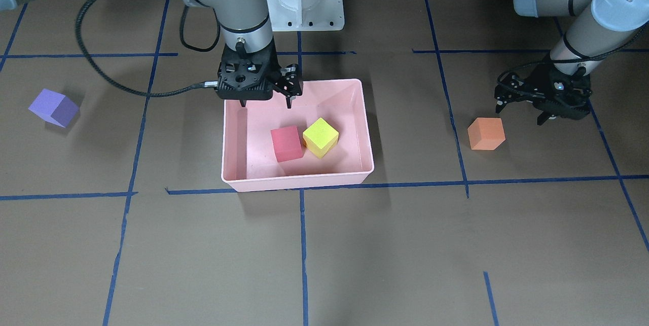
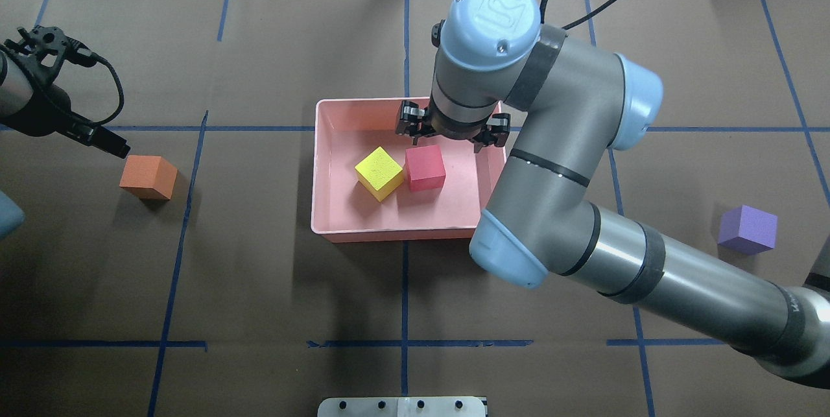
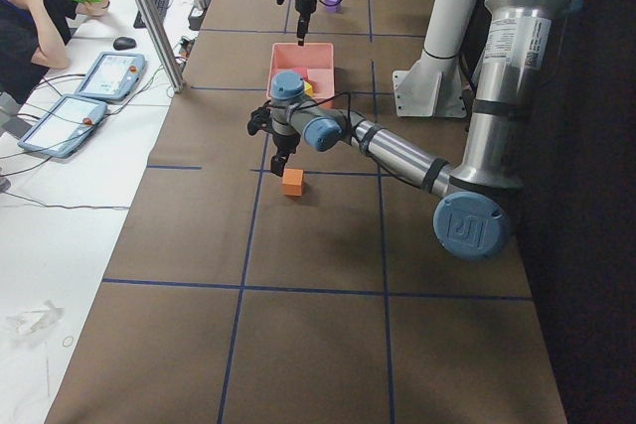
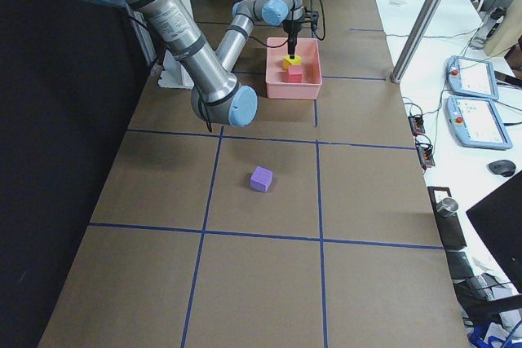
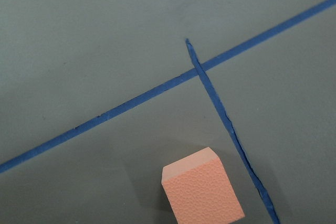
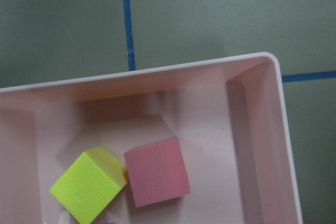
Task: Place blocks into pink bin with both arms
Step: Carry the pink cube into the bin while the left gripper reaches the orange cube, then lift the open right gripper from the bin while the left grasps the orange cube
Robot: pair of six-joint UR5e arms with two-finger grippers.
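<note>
The orange block (image 1: 485, 134) lies on the counter (image 1: 355, 265) just beside the spread, empty left hand (image 1: 519, 113), toward the pink bin (image 1: 299, 181), well apart from the spread right hand (image 1: 266, 104).

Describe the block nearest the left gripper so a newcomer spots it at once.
Find the pink bin mid-table, then look toward the robot's left. The orange block sits alone there, beside the left gripper. No other is orange; the purple block lies on the far side.

Both wrists aim downward — right gripper (image 1: 266, 105) with fingers (image 1: 289, 102) spread and empty, left gripper (image 1: 520, 114) likewise spread.
</note>
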